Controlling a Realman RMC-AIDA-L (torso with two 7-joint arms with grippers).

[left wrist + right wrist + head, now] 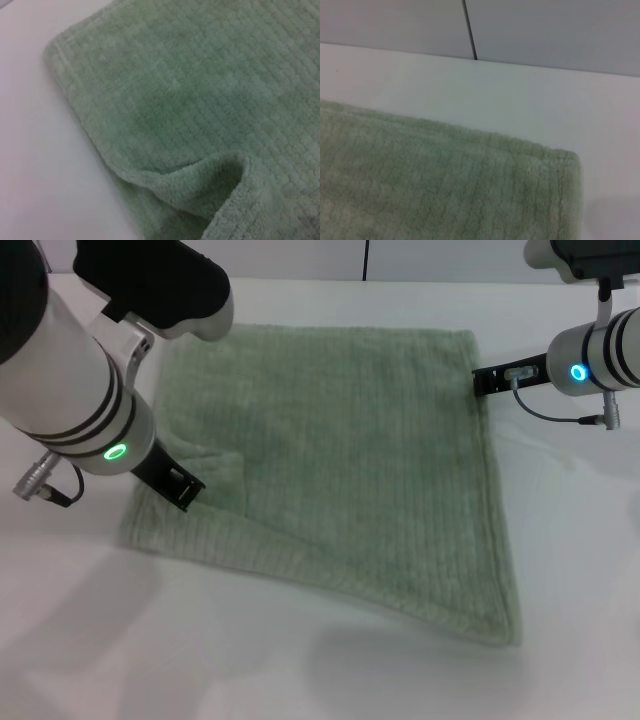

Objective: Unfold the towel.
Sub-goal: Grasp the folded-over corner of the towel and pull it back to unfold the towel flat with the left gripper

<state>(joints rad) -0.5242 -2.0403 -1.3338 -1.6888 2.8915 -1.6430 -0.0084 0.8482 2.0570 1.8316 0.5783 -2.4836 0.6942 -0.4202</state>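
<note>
Spread nearly flat across the white worktop (320, 680): the pale sage-green towel (340, 460), ribbed in fine stripes, filling the middle of the head view, with corners toward 11, 1, 5 and 8 o'clock. Not fully smooth: a raised fold (220, 175) near the 8 o'clock side, curled up beside the left gripper (183, 487). Left gripper raised above the worktop at that edge at about 8 o'clock, black tip touching the terry; cannot tell whether its jaws are parted or closed, or whether cloth is pinched between them. Right gripper (482, 382) reaching in from 2 o'clock, black tip meeting the towel's 1 o'clock corner at the hem; cannot tell the state of its jaws either. Seen from the right wrist: that hemmed corner lying flat on the worktop, with a pale wall (545, 30) and a dark vertical seam (470, 30) behind.
</note>
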